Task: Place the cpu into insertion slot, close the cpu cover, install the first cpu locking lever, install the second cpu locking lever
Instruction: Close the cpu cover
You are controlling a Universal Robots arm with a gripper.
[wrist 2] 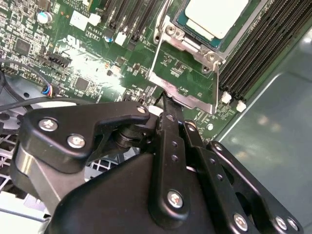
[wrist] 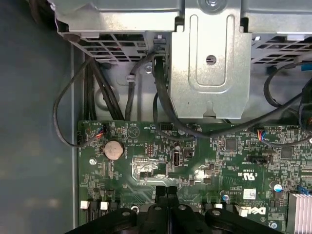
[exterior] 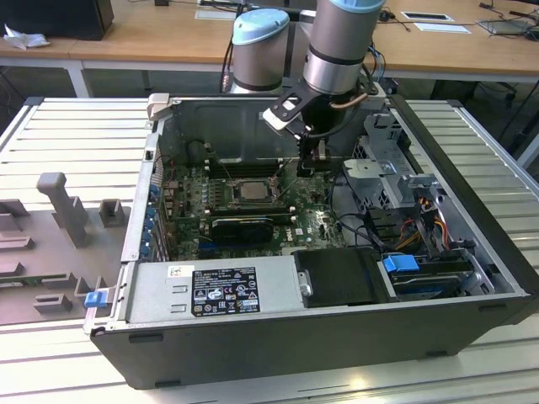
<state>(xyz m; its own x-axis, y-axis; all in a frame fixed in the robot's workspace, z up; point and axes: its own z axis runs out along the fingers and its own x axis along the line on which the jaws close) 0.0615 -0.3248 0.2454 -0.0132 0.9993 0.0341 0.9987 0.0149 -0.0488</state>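
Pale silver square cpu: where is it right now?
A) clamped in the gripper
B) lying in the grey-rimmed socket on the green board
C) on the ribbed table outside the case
B: the pale silver square cpu lies within the grey-rimmed insertion slot, apart from the black gripper.

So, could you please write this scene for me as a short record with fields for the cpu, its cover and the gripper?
cpu: seated in the insertion slot, silver top up
cpu cover: open, not over the cpu; green board shows through its window
gripper: fingers together, tip at the cover's outer edge; whether it pinches the edge is unclear
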